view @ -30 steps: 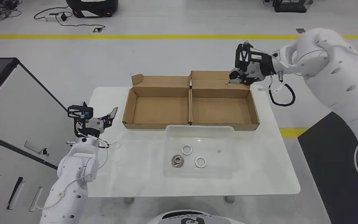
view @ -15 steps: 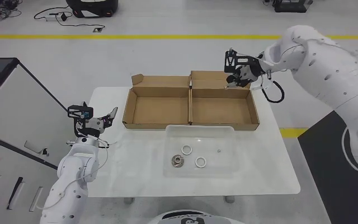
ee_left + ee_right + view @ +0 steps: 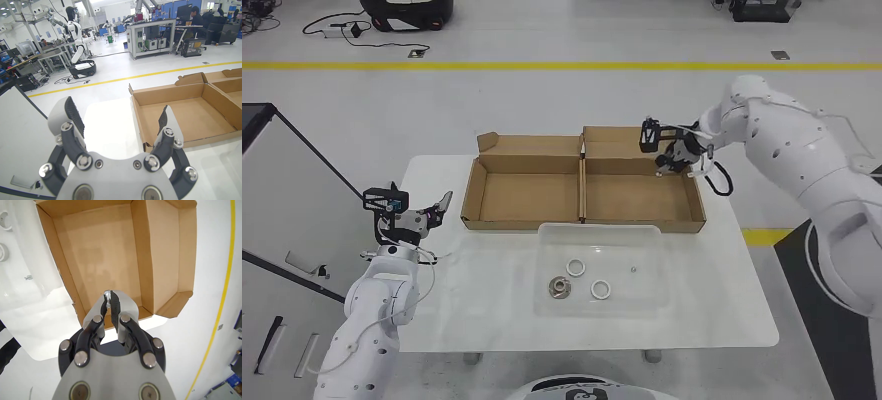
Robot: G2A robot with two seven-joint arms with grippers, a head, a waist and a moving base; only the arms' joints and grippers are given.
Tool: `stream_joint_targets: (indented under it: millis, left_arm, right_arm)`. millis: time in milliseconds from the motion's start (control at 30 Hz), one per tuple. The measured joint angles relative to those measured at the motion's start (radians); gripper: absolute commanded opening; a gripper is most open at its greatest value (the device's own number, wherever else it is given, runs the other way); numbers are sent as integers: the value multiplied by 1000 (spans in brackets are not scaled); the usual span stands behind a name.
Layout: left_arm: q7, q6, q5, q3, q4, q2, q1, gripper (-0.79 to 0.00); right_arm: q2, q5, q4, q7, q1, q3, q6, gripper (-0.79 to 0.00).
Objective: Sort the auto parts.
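**Item 1 – bolt [image 3: 107,295].** Small and steel, clenched by its shank between the pads of the right gripper [image 3: 109,303], head outermost. It hung over the right box [image 3: 642,200], near that box's far outer corner. Judged: gripped this way so that it would fall clear into the box once let go.

**Item 2 – left gripper [image 3: 118,106].** Released, fingers spread wide and grasping nothing. It sat at the table's left edge beside the left box [image 3: 527,198], well apart from the tray. Judged: parked out of the working arm's way.

**Item 3 – two cardboard boxes.** Open-topped, side by side and touching, both bare inside. Judged: one for each kind of part.

**Item 4 – clear tray [image 3: 632,295].** Nearer the robot than the boxes. It held two white rings [image 3: 575,267], a metal round part [image 3: 558,288] and a small fastener [image 3: 633,268], all unsorted.

**Surface:** white table [image 3: 722,290], rounded corners.

**Room:** pale workshop floor, with a yellow line [image 3: 542,66] beyond the table.
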Motion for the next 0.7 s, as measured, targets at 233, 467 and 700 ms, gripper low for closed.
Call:
stream_joint_targets:
  millis: [233, 467, 700]
  left_arm:
    - [0, 0, 0, 0, 0, 0, 0, 0]
    - [0, 0, 0, 0, 0, 0, 0, 0]
    - [0, 0, 0, 0, 0, 0, 0, 0]
  right_arm:
    - [-48, -45, 96, 0, -27, 0, 0, -785]
    - [-91, -69, 168, 0, -61, 0, 0, -785]
    - [-122, -96, 215, 0, -72, 0, 0, -785]
